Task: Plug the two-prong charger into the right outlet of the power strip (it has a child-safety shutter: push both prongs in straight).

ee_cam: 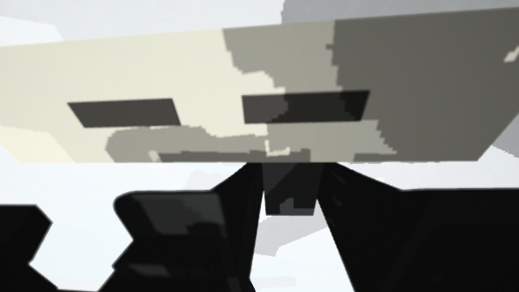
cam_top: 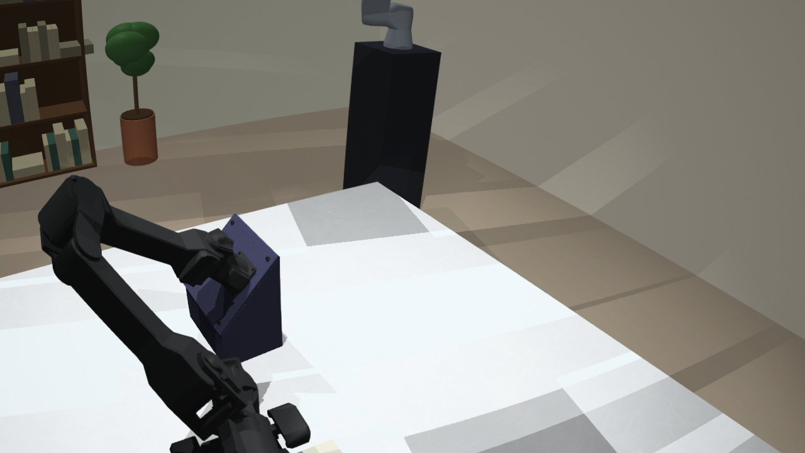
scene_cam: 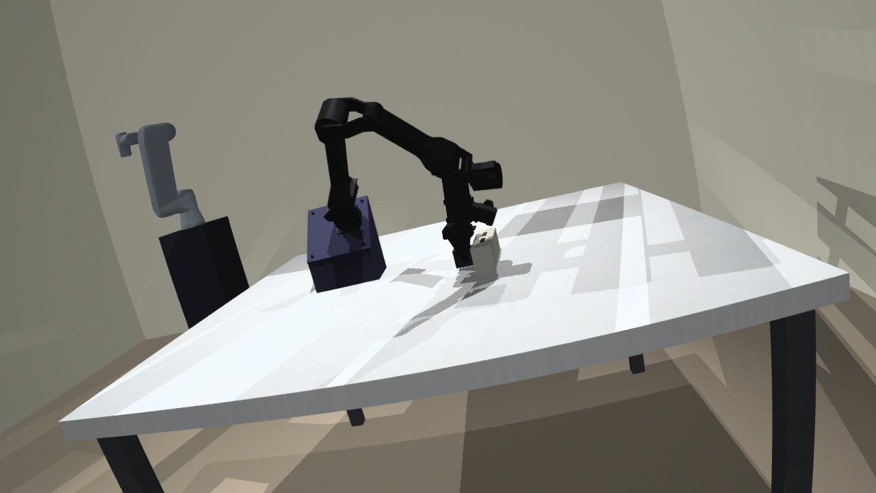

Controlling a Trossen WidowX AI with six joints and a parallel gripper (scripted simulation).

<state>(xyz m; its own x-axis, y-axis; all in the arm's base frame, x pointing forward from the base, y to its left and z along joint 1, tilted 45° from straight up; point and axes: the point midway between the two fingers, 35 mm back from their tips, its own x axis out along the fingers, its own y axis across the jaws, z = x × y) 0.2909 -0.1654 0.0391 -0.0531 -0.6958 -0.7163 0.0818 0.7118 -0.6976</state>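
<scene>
charger (ee_cam: pixel 289 195) visible only from wrist

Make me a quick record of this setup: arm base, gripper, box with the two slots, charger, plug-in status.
arm base: black arm mounted on a dark blue box
gripper: black parallel-jaw gripper, shut on a small dark block
slotted box: cream block beside the gripper, two dark rectangular slots on top; probably the power strip
charger: probably the small dark block; prongs not visible
plug-in status: cannot be confirmed
</scene>
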